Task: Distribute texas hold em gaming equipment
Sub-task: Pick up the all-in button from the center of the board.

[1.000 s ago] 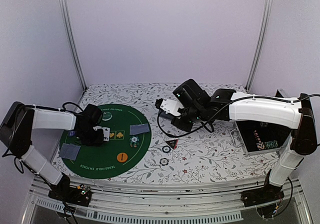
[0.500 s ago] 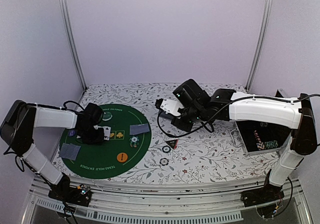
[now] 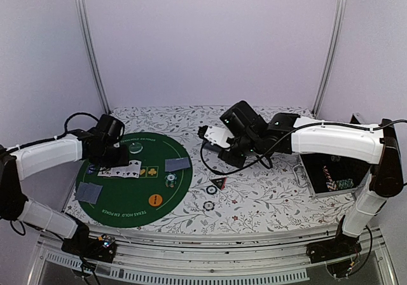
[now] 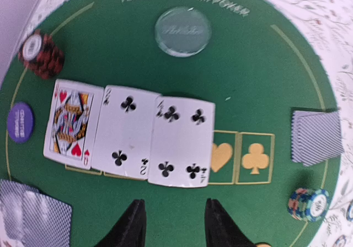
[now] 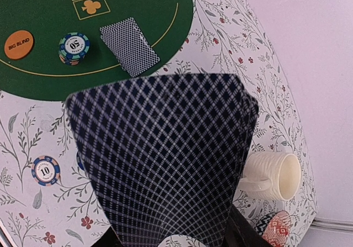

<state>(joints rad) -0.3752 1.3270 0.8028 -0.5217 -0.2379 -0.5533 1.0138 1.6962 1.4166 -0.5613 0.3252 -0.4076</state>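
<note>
1. Overhead, the green mat (image 3: 137,199) lies on the left part of the floral table (image 3: 267,196), with the left gripper (image 4: 174,226) above it. Its fingers stand apart with nothing between them.
2. Just beyond those fingertips, three face-up cards lie side by side and overlapping: a queen of hearts (image 4: 70,123), a two of clubs (image 4: 124,131) and a four of clubs (image 4: 182,142).
3. Also on the mat are:
   - a clear disc (image 4: 182,31) near the printed lettering;
   - a red-and-black chip stack (image 4: 41,54) and a purple disc (image 4: 21,123) at one edge;
   - a face-down pile (image 4: 314,137) beside the heart and club squares;
   - a blue-green chip stack (image 4: 309,203);
   - another face-down pile (image 4: 33,211);
   - the orange button (image 5: 19,44).
4. The right gripper (image 3: 222,142) hangs over the table's middle, clamped on a fan of held cards (image 5: 165,170), backs toward its camera.
5. Off the mat lie the triangular marker (image 3: 219,183) and two single chips (image 3: 210,189), (image 3: 208,205).
6. The cream mug (image 5: 273,175) stands upright beside a red-patterned dish (image 5: 276,227).
</note>
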